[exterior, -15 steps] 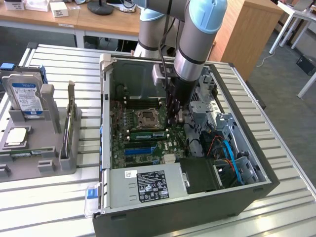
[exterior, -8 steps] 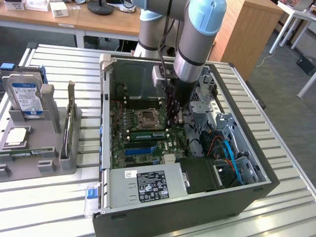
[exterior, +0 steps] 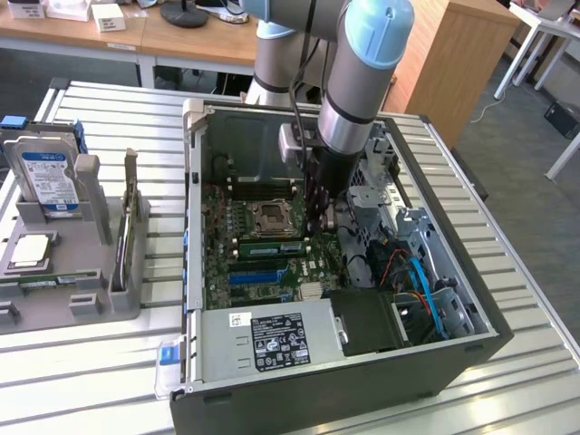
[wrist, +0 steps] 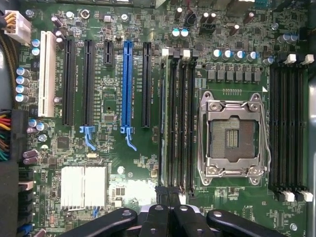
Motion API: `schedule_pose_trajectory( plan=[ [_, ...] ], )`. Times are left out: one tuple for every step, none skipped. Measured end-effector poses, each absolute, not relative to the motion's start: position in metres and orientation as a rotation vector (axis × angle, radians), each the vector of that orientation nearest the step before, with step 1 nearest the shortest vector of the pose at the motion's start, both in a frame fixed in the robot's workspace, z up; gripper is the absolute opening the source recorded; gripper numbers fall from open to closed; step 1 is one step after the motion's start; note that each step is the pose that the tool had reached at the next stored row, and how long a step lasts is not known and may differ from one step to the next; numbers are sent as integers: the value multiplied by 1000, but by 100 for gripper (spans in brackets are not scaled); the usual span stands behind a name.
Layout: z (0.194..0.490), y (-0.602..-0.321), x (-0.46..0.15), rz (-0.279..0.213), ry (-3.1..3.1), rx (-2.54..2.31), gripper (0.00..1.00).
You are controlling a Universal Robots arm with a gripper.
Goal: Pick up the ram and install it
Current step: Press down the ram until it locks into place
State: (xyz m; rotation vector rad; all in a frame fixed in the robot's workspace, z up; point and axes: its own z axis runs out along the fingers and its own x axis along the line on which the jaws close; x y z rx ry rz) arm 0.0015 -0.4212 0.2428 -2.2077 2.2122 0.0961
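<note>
The pincer [exterior: 314, 224] is closed, its tips just beside the processor socket [exterior: 272, 217]. The ram [exterior: 267, 245] stands in a slot beside that socket; whether it is gripped is unclear.

White slatted metal tabletop [exterior: 91, 362] on a grey carpet floor [exterior: 517, 154]; light wooden desks [exterior: 181, 41] behind, a white table [exterior: 542, 20] at the exterior view's right.
</note>
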Motion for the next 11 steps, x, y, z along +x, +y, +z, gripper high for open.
schedule_pose_trajectory(
  plan=[
    [242,-421,1,96,2212,-2208,11],
    [242,-421,1,96,2212,-2208,11],
    [241,-421,1,96,2212,-2208,11],
    [241,-421,1,96,2212,-2208,11],
    [241,-421,1,96,2212,-2208,11],
    [240,-421,1,96,2212,-2208,11],
    [240,-421,1,96,2212,-2208,11],
    [240,-421,1,96,2212,-2208,11],
    [239,-421,1,96,2212,-2208,11],
    [239,-421,1,96,2212,-2208,11],
    [239,-421,1,96,2212,-2208,11]
  ],
)
